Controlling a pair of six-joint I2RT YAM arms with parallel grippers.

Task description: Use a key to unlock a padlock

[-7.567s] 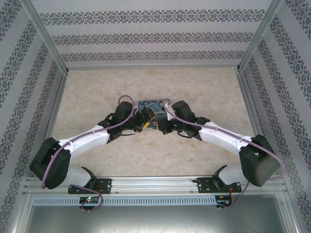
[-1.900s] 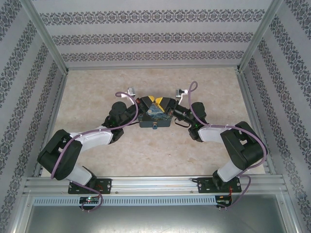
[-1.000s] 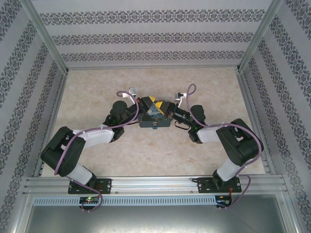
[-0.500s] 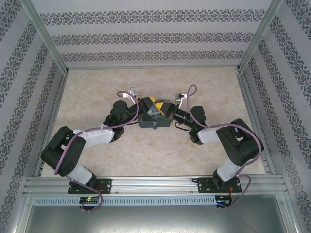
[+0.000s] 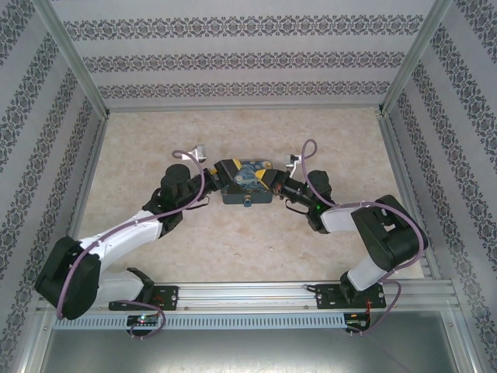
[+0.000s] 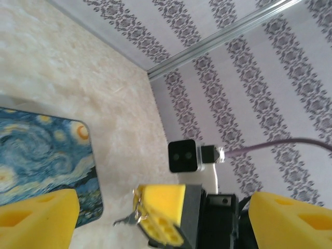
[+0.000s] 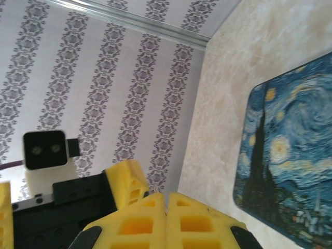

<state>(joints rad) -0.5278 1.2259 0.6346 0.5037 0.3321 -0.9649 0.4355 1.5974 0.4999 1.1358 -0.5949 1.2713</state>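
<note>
The key [image 6: 123,221] is a thin metal sliver on a small ring, sticking out from my right gripper [image 7: 166,215], which is shut on it. In the left wrist view that right gripper [image 6: 158,210] sits between my left gripper's fingers [image 6: 36,218], which stand wide apart with nothing in them. From above, my left gripper [image 5: 225,169] is over the left end of the blue Starry Night tin [image 5: 247,180] and my right gripper [image 5: 269,177] is at its right end. The tiny blue padlock [image 5: 247,201] hangs at the tin's near side.
The tin [image 7: 290,150] lies mid-table on the beige marbled top [image 5: 326,132]. Patterned walls close in the back and both sides. The right wrist camera [image 6: 182,155] and the left wrist camera [image 7: 45,150] face each other at close range.
My left gripper has opened and its arm has stretched out, drawing back to the left over the tin's end. My right gripper stays shut on the key and has risen and turned.
</note>
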